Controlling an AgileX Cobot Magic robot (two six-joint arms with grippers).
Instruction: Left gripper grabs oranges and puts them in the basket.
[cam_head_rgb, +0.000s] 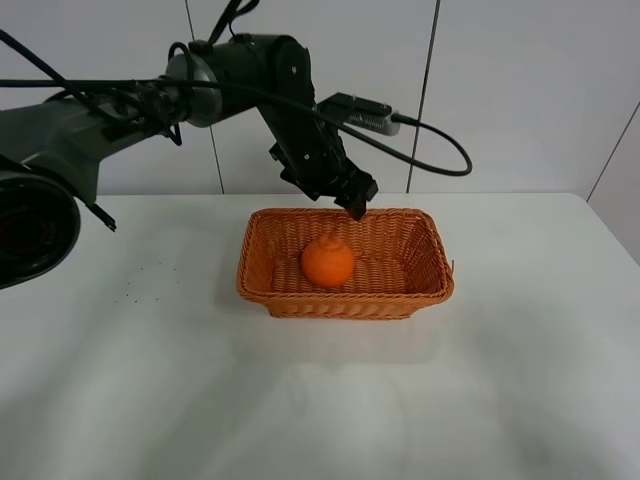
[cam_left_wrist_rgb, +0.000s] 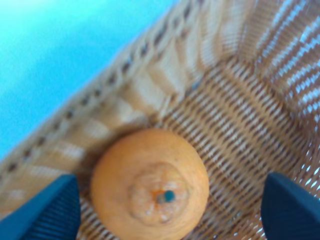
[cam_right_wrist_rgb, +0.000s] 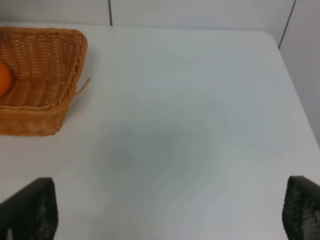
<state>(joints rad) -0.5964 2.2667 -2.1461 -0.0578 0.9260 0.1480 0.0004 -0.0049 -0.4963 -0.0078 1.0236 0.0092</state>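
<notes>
The orange (cam_head_rgb: 327, 262) lies inside the wicker basket (cam_head_rgb: 345, 300), left of its middle, with its knob up. My left gripper (cam_head_rgb: 355, 205) hangs over the basket's back rim, just above and behind the orange, open and empty. In the left wrist view the orange (cam_left_wrist_rgb: 150, 185) rests on the basket floor (cam_left_wrist_rgb: 240, 115) between my two spread fingers (cam_left_wrist_rgb: 52, 207), apart from both. In the right wrist view my right gripper (cam_right_wrist_rgb: 165, 215) is open and empty over bare table, with the basket (cam_right_wrist_rgb: 45, 75) and an edge of the orange (cam_right_wrist_rgb: 4, 80) off to one side.
The basket stands on a white table (cam_head_rgb: 150, 380). A black cable (cam_head_rgb: 440, 145) loops from the left arm behind the basket. A white panelled wall (cam_head_rgb: 520, 90) is at the back. The right arm does not show in the exterior high view.
</notes>
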